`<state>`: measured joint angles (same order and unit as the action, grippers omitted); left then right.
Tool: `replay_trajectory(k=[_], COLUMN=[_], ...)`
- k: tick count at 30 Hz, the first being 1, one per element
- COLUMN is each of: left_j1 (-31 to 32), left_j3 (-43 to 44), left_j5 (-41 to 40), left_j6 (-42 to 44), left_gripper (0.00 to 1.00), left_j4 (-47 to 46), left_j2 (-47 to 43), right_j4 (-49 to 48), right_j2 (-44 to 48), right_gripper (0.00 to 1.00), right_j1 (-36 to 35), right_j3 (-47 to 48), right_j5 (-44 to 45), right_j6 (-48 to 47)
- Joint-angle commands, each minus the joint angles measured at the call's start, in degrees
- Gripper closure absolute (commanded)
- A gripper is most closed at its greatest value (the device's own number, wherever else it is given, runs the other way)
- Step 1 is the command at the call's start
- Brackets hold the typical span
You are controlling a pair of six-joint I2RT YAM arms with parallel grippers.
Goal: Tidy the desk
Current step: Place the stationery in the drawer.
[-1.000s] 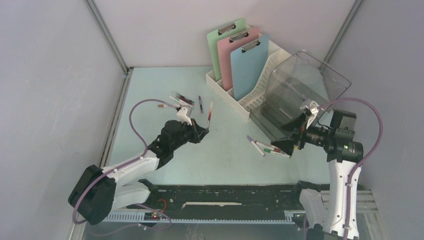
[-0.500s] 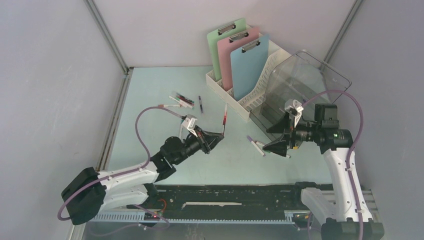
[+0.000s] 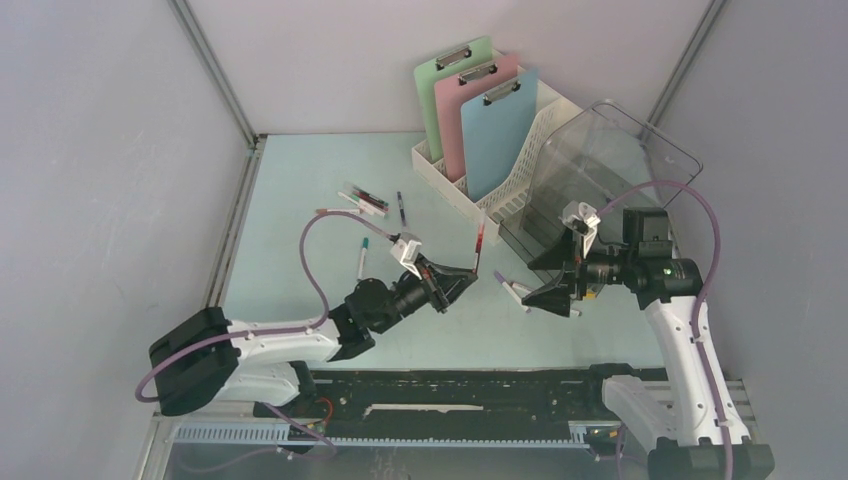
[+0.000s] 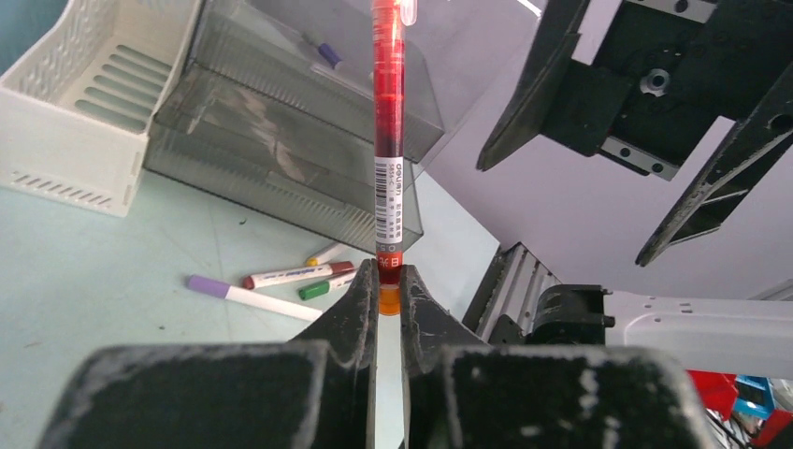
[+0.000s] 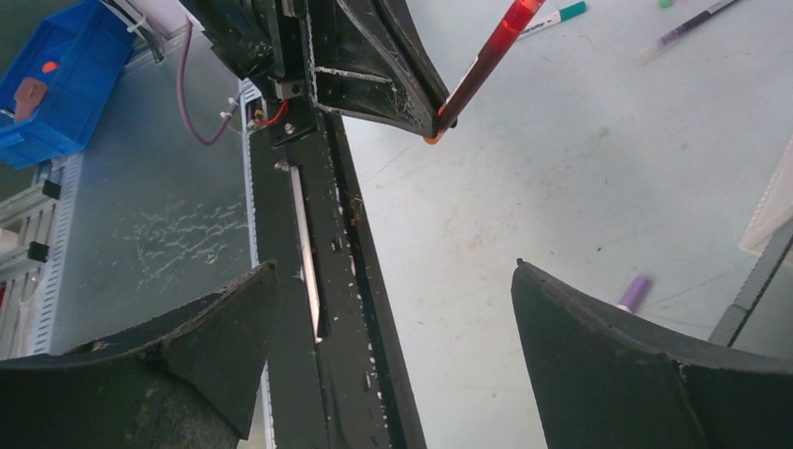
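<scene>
Now the left gripper [image 3: 473, 271], clamped on the base of a red pen [image 4: 388, 140], has swung right over the desk [image 3: 300, 170] toward the wide-open right gripper [image 3: 530, 284] beside the smoky bin [image 3: 600, 170], likely for a handover.

The desk [image 3: 300, 180] is smooth and matt; the smoky plastic bin [image 3: 600, 165] and red pen [image 4: 388, 140] look glossy.

Plain grey walls [image 3: 100, 150] on three sides — aluminium posts [image 3: 215, 72] at far corners of the desk [image 3: 290, 170], black rail [image 3: 450, 385] along near edge.
</scene>
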<state>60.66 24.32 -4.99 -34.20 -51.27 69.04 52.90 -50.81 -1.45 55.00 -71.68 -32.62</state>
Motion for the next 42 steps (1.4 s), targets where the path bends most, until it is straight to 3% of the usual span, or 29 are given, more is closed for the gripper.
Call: replay_trajectory(k=[1,14,26,38,42], left_j1=[2.47,7.74,9.5,10.79,10.96], left_j3=[3.57,8.12,10.84,13.58,14.12], left_j5=[-3.59,-8.44,-8.63,-7.61,-6.97], left_j6=[2.21,3.59,3.77,3.52,3.33], left_gripper=[1.0,1.0,1.0,1.0,1.0], left_j4=[-4.57,-6.03,-6.46,-7.73,-8.09], left_j2=[2.1,7.6,9.89,13.06,13.77], right_j4=[-2.38,-17.08,-19.59,-21.15,-21.92], right_j2=[0.04,-0.17,-0.05,-0.37,-0.48], right_gripper=[0.0,0.0,0.03,0.17,0.26], right_j1=[-0.99,-1.79,-2.84,-3.56,-3.62], right_j3=[-0.56,-4.07,-4.73,-4.99,-5.17], right_j5=[-1.85,-0.12,1.21,3.71,4.33], right_j6=[2.97,23.97,27.4,28.92,29.72])
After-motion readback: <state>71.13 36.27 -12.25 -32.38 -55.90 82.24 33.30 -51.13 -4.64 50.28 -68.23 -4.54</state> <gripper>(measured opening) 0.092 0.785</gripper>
